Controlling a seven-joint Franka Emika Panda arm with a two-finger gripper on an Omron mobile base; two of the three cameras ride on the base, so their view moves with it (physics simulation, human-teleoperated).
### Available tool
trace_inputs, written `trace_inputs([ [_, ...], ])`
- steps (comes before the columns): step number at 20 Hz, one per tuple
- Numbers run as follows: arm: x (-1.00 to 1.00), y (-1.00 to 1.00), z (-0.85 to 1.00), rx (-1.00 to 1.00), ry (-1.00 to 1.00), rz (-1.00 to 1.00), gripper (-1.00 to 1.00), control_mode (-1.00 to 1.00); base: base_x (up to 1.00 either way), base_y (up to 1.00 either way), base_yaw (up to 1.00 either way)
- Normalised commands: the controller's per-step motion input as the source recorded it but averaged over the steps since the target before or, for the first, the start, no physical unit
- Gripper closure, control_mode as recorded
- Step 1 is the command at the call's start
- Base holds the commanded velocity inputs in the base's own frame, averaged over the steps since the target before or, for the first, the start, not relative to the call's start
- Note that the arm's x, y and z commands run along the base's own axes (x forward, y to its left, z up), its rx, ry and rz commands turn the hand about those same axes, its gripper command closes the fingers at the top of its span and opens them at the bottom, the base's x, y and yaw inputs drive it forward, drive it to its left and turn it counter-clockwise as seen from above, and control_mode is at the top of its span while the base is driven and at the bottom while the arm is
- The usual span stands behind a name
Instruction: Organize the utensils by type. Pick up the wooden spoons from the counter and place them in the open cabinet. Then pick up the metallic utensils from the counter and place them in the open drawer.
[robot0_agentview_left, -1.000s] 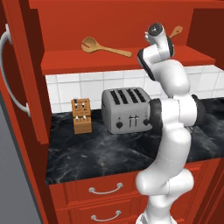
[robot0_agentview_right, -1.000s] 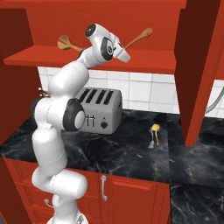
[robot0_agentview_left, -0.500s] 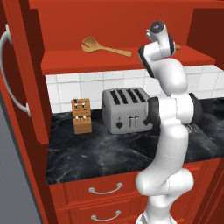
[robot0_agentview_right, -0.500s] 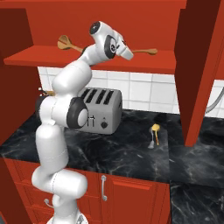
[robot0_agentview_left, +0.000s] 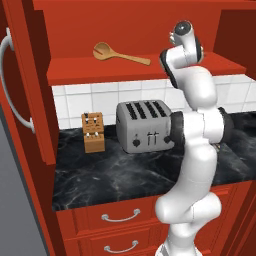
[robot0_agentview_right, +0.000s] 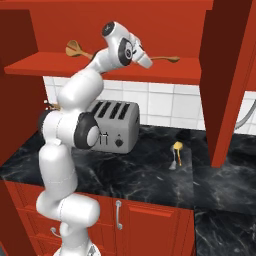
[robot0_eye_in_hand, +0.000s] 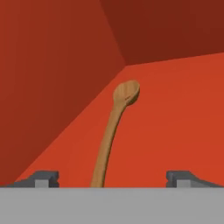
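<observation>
One wooden spoon (robot0_eye_in_hand: 114, 127) lies flat on the red cabinet shelf (robot0_eye_in_hand: 175, 127), its bowl pointing away from the hand. My gripper (robot0_eye_in_hand: 113, 177) is open, and the fingertips (robot0_eye_in_hand: 43, 177) stand wide apart on either side of the handle's near end without touching it. In the right base view the gripper (robot0_agentview_right: 148, 63) sits at shelf height with this spoon (robot0_agentview_right: 168, 59) just beyond it. The other wooden spoon (robot0_agentview_left: 119, 54) rests further left on the shelf (robot0_agentview_left: 100, 72). A gold-tinted piece (robot0_agentview_right: 177, 146) and a slim silver utensil (robot0_agentview_right: 173, 163) lie on the black counter (robot0_agentview_right: 140, 172).
A silver four-slot toaster (robot0_agentview_left: 145, 126) and a wooden knife block (robot0_agentview_left: 93, 132) stand at the back of the counter (robot0_agentview_left: 115, 175). The open cabinet door with its long curved handle (robot0_agentview_left: 11, 85) hangs at the left. A red cabinet side panel (robot0_agentview_right: 227, 80) drops down on the right.
The spoon was held tilted up above the shelf; it came down flat onto the shelf board. The hand has stayed at about the same height and the fingers now stand apart from the handle.
</observation>
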Motion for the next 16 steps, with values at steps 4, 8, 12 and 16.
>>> trace_inputs([
  [4, -0.96, 0.00, 0.00, 0.00, -0.01, 0.05, -1.00, -1.00, 0.00, 0.00, 0.00],
  [8, -1.00, 0.00, 0.00, 0.00, -0.04, 0.08, -1.00, -1.00, 0.00, 0.00, 0.00],
  [12, -1.00, 0.00, -0.06, 0.00, 0.00, 0.10, -1.00, -1.00, 0.00, 0.00, 0.00],
  [16, -1.00, 0.00, -0.02, 0.00, 0.00, 0.10, -1.00, -1.00, 0.00, 0.00, 0.00],
])
